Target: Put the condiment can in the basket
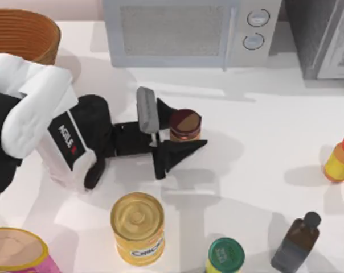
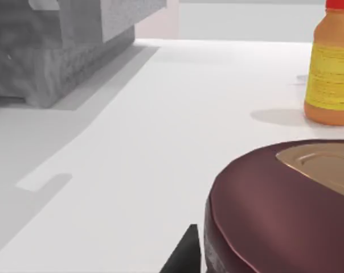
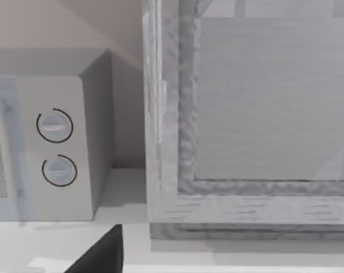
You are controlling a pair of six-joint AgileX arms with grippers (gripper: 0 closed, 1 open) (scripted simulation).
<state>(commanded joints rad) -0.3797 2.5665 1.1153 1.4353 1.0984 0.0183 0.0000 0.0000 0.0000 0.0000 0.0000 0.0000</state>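
The upright condiment can [image 1: 185,125] is flanked by the left gripper's [image 1: 177,128] spread fingers, not yet clamped; the basket [image 1: 21,34] lies behind the arm.

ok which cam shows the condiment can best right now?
Top view: the whole condiment can stands upright between the open fingers of the left pincer, with the basket far off at the table's left. The left wrist view gives a close partial look at its lid.
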